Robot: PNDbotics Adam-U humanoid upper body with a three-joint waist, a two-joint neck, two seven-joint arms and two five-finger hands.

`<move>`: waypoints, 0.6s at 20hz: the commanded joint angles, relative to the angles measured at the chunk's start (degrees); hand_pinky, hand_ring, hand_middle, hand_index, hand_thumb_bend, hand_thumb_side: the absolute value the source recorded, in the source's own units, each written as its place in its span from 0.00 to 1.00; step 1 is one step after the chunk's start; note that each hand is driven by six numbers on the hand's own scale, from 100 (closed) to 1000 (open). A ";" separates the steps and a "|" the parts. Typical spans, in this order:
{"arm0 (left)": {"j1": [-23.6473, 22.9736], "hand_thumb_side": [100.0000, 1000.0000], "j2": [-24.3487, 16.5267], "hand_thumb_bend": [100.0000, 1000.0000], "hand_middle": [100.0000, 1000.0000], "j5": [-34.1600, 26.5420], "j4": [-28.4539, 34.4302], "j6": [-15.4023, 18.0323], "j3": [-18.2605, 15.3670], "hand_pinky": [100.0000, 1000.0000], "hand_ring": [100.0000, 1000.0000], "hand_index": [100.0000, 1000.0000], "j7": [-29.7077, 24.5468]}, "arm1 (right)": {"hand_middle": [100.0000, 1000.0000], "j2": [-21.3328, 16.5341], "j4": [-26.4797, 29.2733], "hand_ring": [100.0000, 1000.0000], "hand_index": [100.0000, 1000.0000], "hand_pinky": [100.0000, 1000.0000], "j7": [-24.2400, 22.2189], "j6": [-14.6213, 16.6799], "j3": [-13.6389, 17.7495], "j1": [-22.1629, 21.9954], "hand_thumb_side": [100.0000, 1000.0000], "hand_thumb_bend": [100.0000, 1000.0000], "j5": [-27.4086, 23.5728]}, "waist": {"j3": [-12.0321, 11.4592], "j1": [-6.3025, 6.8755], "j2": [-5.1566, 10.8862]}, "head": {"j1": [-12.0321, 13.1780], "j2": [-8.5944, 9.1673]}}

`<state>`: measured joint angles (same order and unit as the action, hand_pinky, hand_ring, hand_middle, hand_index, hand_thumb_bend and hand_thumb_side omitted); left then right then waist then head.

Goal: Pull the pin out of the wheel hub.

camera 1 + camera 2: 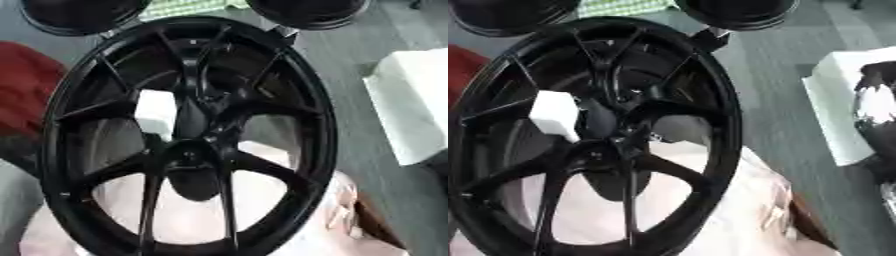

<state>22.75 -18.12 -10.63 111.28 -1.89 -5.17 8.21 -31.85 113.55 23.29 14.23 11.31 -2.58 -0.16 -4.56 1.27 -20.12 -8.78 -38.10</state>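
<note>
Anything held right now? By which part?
Cannot tell. What may be the right hand shows at the view's right edge, apart from the wheel; no pin visible.

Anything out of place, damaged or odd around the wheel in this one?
Nothing looks damaged or spilled. The black wheel stands close to the camera, filling the view. One oddity: a white block shows among its spokes near the hub; what it is cannot be told. No pin can be made out.
</note>
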 commanded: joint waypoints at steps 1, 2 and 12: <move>0.78 0.76 -1.14 0.00 0.51 0.22 1.09 0.06 -0.12 0.80 0.59 0.80 -0.30 | 0.54 -0.75 1.04 0.68 0.59 0.78 -0.02 -0.06 0.48 0.02 0.33 0.00 -0.26 | -0.01 -0.16 1.29 | -0.31 0.28; 0.93 0.75 -1.42 0.00 0.51 0.35 1.09 0.03 -0.09 0.80 0.60 0.80 -0.34 | 0.54 -0.72 1.04 0.68 0.59 0.78 -0.03 -0.08 0.45 0.01 0.34 0.00 -0.25 | 0.00 -0.15 1.27 | -0.36 0.22; 7.24 0.65 -12.62 0.00 0.54 6.82 0.84 -1.43 2.48 0.80 0.61 0.81 -4.11 | 0.54 -0.76 1.04 0.68 0.59 0.78 -0.10 -0.44 0.27 -0.48 0.34 0.00 0.39 | 0.12 0.56 1.36 | -0.70 -0.37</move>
<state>29.19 -27.22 -4.97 111.26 -3.17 -2.89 4.93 -31.54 113.55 23.17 14.00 11.27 -3.11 -0.09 -4.44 1.94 -20.12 -9.27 -38.37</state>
